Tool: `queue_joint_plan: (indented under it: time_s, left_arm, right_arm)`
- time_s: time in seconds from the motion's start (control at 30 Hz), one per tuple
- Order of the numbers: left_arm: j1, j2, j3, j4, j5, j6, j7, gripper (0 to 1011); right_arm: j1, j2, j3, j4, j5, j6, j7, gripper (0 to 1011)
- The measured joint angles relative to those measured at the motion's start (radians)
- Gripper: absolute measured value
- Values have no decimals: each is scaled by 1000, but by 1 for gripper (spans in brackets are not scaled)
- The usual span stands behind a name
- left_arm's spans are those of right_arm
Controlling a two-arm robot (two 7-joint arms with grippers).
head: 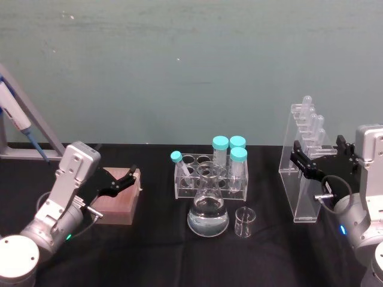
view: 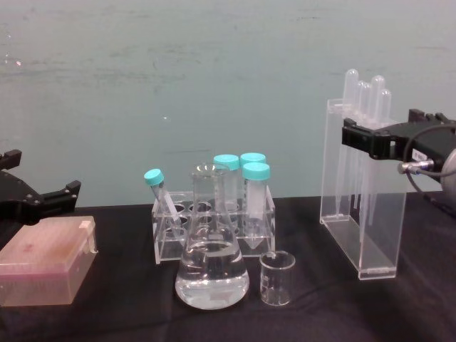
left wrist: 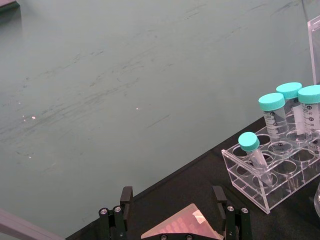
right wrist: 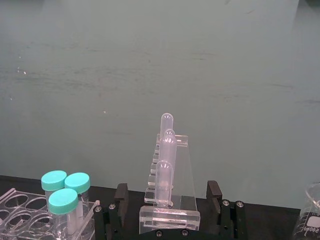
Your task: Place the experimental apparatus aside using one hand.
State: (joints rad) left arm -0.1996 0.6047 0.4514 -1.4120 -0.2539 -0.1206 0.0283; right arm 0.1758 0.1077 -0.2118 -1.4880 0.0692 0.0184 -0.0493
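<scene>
While right gripper (head: 303, 161) straddles the pipette rack (head: 305, 200), fingers apart, left gripper (head: 122, 182) splayed above pink box (head: 119, 206)

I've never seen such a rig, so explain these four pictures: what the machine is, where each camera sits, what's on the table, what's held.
This is a two-armed robot; each arm ends in a black two-fingered tool. One picture looks down from its head, one looks across from its chest, and two come from cameras on its wrists. On the black table stand a conical flask holding clear liquid, a small beaker, a low rack of teal-capped tubes, a pink box and a tall pipette rack. The left tool hangs open over the pink box. The right tool, also open, straddles the tall pipette rack without clamping it. Nothing is held.
</scene>
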Motion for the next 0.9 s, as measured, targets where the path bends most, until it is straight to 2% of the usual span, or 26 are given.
queue_joint_plan:
  time_s: [0.9]
  left_arm:
    - [0, 0, 0, 0, 0, 0, 0, 1000]
  right_arm:
    - [6, -73, 55, 20, -48, 8, 23, 1000]
